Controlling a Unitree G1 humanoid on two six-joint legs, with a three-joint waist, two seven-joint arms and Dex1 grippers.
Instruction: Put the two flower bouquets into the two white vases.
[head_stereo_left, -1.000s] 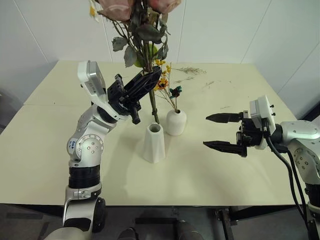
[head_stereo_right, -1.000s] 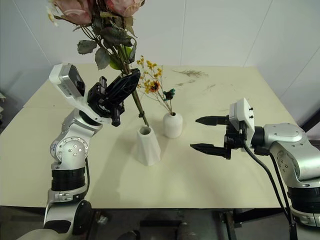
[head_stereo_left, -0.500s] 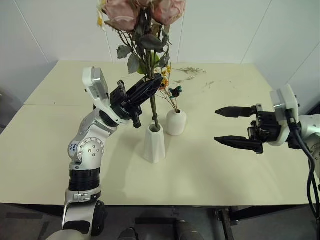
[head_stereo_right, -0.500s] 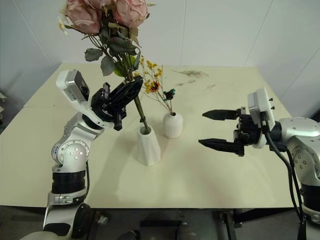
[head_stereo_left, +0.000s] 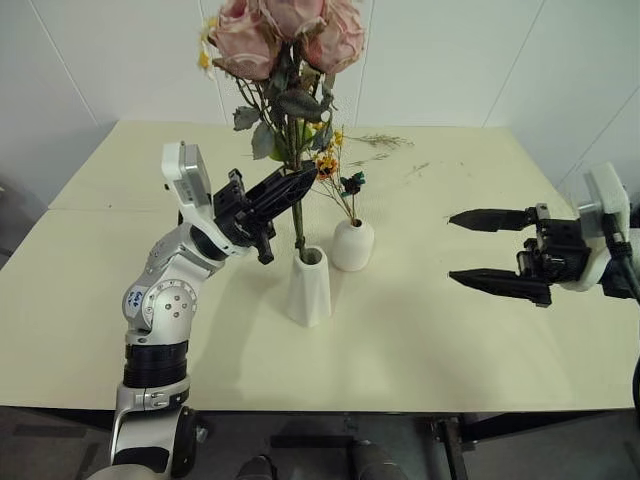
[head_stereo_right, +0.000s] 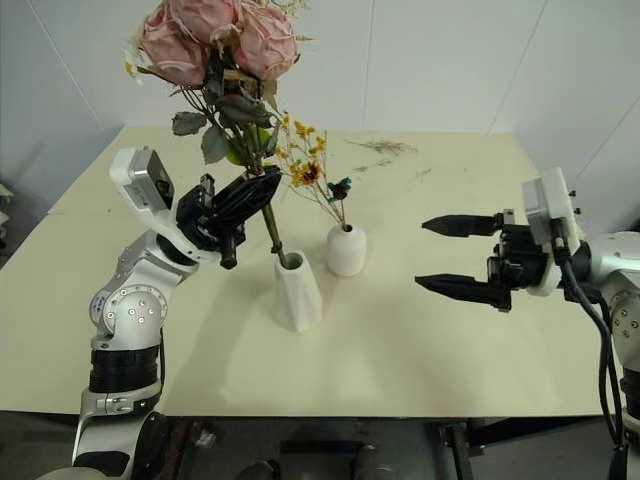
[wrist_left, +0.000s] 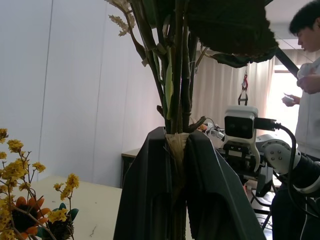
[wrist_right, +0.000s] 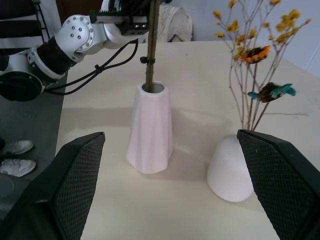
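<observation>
While the yellow spray (head_stereo_left: 335, 175) already stands in the short round vase (head_stereo_left: 352, 245) on the table (head_stereo_left: 420, 330), the head views show the second half of the task unfinished: the left claw (head_stereo_left: 285, 187) is clamped on the stems of the rose bunch (head_stereo_left: 285, 40), whose lower ends reach into the mouth of the tall vase (head_stereo_left: 309, 285), and the bunch is not yet released. The two vases stand just beside each other near the table's middle. The right claw (head_stereo_left: 490, 250) hangs well apart from them, its fingers spread wide and holding nothing. A few loose twigs (head_stereo_left: 380, 140) lie near the far edge. In the left wrist view, the two black fingers (wrist_left: 145, 200) are shut tight on the bound stems, with the yellow spray to one side and a person (wrist_left: 307, 100) standing in the background. In the right wrist view, the stem ends sit inside the tall vase's mouth, and the short vase carries its spray. Judgement: one bunch placed, one partly entered; what is left is to lower it fully, let go and draw the arm clear without tipping either vase
</observation>
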